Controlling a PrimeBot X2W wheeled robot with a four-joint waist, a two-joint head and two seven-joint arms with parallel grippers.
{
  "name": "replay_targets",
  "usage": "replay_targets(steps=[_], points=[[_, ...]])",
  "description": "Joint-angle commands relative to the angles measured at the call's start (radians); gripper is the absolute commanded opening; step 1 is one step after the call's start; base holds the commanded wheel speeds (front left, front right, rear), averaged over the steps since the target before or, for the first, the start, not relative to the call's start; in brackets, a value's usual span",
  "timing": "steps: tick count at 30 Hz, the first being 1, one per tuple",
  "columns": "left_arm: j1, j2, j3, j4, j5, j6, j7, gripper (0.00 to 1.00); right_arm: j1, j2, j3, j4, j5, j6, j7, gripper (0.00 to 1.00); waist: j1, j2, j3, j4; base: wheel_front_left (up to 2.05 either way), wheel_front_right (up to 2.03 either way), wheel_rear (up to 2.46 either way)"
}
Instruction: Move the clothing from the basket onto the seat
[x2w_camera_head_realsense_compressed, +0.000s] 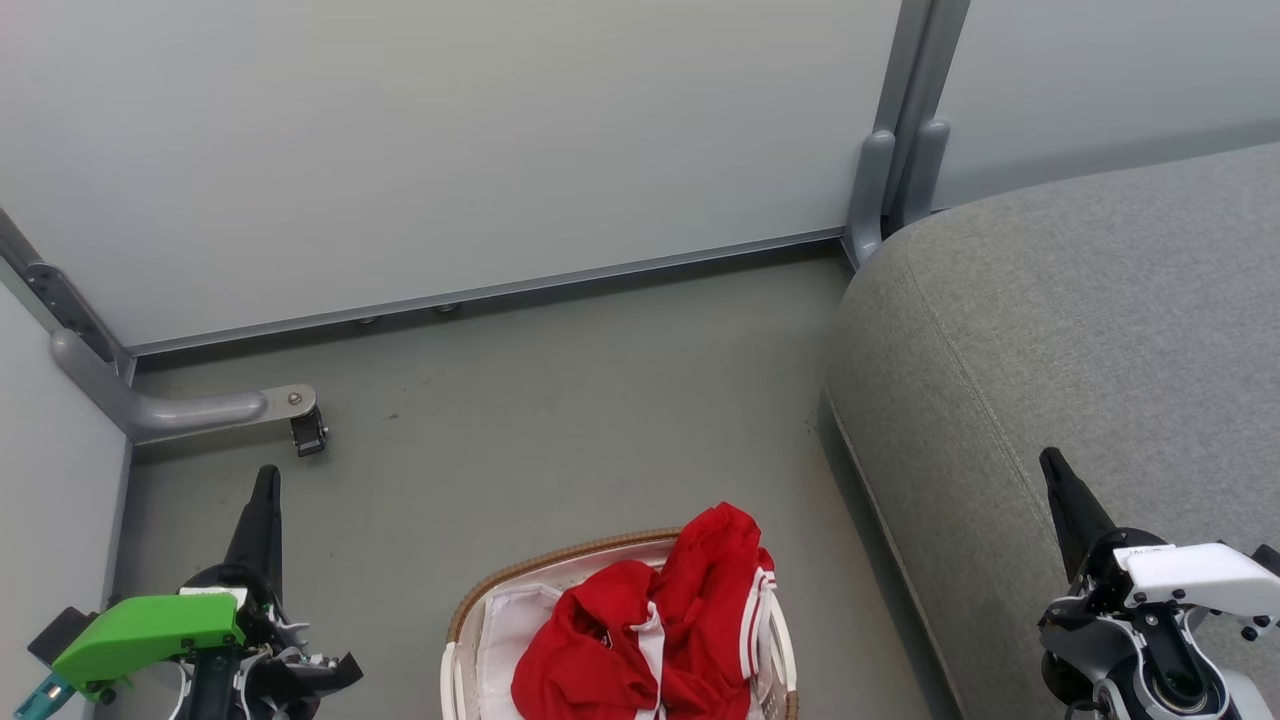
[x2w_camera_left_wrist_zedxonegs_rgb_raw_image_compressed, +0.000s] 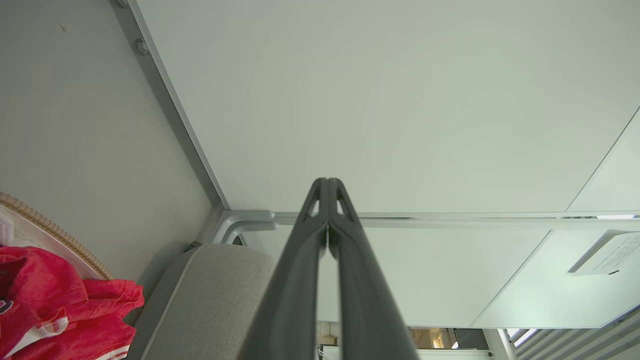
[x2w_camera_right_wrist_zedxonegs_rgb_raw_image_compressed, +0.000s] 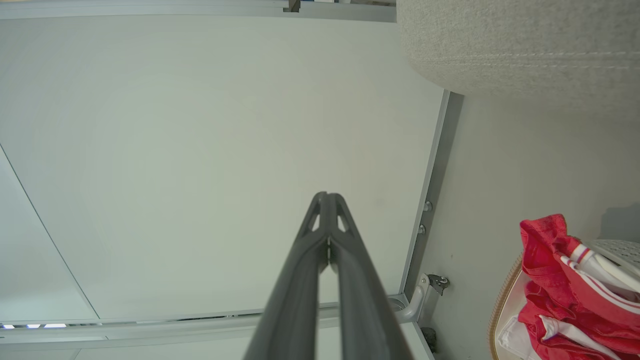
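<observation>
Red clothing (x2w_camera_head_realsense_compressed: 655, 625) with white striped trim is heaped in the basket (x2w_camera_head_realsense_compressed: 560, 565), an oval white tub with a brown woven rim, at the bottom middle of the head view. The grey seat (x2w_camera_head_realsense_compressed: 1080, 330) fills the right side. My left gripper (x2w_camera_head_realsense_compressed: 266, 480) stands shut at the lower left, over the floor and left of the basket. My right gripper (x2w_camera_head_realsense_compressed: 1052, 465) is shut at the lower right, above the seat's front part. Both wrist views show fingertips pressed together, left (x2w_camera_left_wrist_zedxonegs_rgb_raw_image_compressed: 327, 182) and right (x2w_camera_right_wrist_zedxonegs_rgb_raw_image_compressed: 327, 196), holding nothing. The clothing (x2w_camera_left_wrist_zedxonegs_rgb_raw_image_compressed: 55, 310) (x2w_camera_right_wrist_zedxonegs_rgb_raw_image_compressed: 565, 280) lies off to the side in each.
A pale partition wall (x2w_camera_head_realsense_compressed: 450, 150) stands behind the grey floor (x2w_camera_head_realsense_compressed: 560, 420). A metal foot with a caster (x2w_camera_head_realsense_compressed: 308, 432) juts out at the left, and a grey post (x2w_camera_head_realsense_compressed: 900, 150) rises by the seat's back corner.
</observation>
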Motion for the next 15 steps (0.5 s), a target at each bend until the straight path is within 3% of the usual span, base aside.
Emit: replay_targets(steps=[1, 8, 9, 15], points=[[-0.013, -0.001, 0.003, 0.0, 0.009, -0.005, 0.001, 0.0, 0.006, -0.002, -0.003, 0.001, -0.004, 0.0, 0.005, 0.0, 0.0, 0.0, 0.0, 0.0, 0.0, 0.0, 0.0], [-0.013, -0.001, 0.003, 0.0, 0.009, -0.005, 0.001, 0.0, 0.006, -0.002, -0.003, 0.001, -0.004, 0.0, 0.004, 0.0, 0.0, 0.0, 0.0, 0.0, 0.0, 0.0, 0.0], [0.0, 0.0, 0.0, 0.0, 0.0, 0.0, 0.0, 1.0, 0.0, 0.0, 0.0, 0.0, 0.0, 0.0, 0.001, 1.0, 0.0, 0.0, 0.0, 0.0, 0.0, 0.0, 0.0], [0.013, -0.006, -0.003, 0.026, 0.001, 0.002, -0.011, 1.0, 0.008, 0.004, 0.008, 0.016, -0.011, 0.0, -0.009, 1.0, 0.0, 0.0, 0.001, 0.001, 0.0, 0.0, 0.0]])
